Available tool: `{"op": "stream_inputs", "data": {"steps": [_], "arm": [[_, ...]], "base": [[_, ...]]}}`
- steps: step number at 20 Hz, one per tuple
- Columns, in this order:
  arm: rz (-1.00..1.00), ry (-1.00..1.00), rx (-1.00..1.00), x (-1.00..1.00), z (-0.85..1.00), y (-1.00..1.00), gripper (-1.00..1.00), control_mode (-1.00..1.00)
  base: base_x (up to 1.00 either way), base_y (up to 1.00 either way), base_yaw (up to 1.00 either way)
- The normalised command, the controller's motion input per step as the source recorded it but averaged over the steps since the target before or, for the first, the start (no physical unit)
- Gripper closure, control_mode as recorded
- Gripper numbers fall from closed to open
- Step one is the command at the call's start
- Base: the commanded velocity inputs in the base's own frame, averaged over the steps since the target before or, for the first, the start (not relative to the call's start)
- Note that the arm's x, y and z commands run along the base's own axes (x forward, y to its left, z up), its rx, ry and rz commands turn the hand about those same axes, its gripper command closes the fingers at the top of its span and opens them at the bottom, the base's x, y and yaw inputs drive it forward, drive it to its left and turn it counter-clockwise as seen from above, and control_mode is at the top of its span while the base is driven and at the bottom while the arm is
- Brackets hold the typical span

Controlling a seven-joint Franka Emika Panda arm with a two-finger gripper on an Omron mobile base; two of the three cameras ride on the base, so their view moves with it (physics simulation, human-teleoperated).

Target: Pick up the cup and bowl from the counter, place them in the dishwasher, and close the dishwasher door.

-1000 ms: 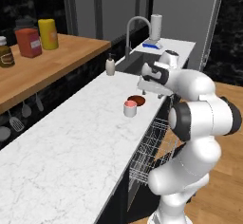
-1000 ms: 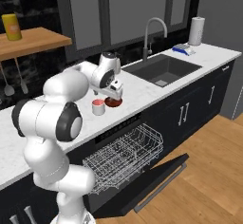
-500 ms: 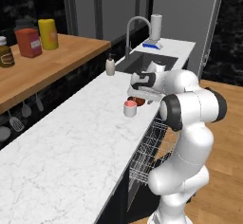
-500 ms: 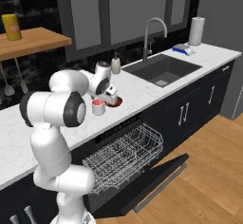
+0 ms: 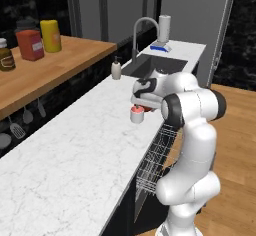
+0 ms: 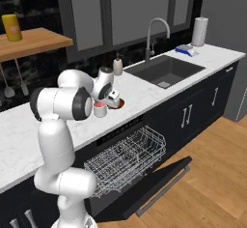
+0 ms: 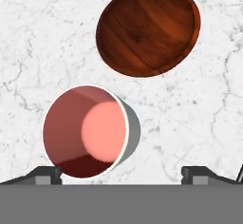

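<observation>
Jaws (image 7: 121,172) spread wide have dropped over the table's (image 5: 75,150) front edge, now hovering above the cup (image 7: 85,131) beside the bowl (image 7: 148,28), so grasping looks imminent.

**Arm over cup at counter's front edge**

Cup (image 5: 136,114) upright on counter (image 5: 75,155), near the front edge, short of the sink (image 5: 150,66) end. Gripper (image 5: 143,100) sits right above it; fingers spread wide open. Bowl (image 5: 148,109) mostly hidden behind the hand, just a red-brown sliver beside the cup. Soap bottle (image 5: 116,70) at the sink's near corner, faucet (image 5: 144,32) behind. Wire rack (image 5: 156,155) pulled out below the counter edge. Jars (image 5: 31,42) on the wooden shelf (image 5: 55,65).
</observation>
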Motion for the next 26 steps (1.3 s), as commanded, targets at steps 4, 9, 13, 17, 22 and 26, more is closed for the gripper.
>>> {"op": "stream_inputs", "data": {"steps": [4, 9, 13, 17, 22, 26], "arm": [[0.00, 0.00, 0.00, 0.41, -0.26, 0.00, -1.00, -1.00], [0.00, 0.00, 0.00, 0.16, -0.26, 0.00, -1.00, -1.00], [0.00, 0.00, 0.00, 0.00, -0.28, 0.00, -1.00, -1.00], [0.00, 0.00, 0.00, 0.00, -0.31, 0.00, 1.00, -1.00], [0.00, 0.00, 0.00, 0.00, -0.21, 0.00, 1.00, -1.00], [0.00, -0.06, 0.00, -0.16, -0.03, -0.16, 1.00, -1.00]], "base": [[0.00, 0.00, 0.00], [0.00, 0.00, 0.00], [0.00, 0.00, 0.00], [0.00, 0.00, 0.00], [0.00, 0.00, 0.00], [0.00, 0.00, 0.00]]}}
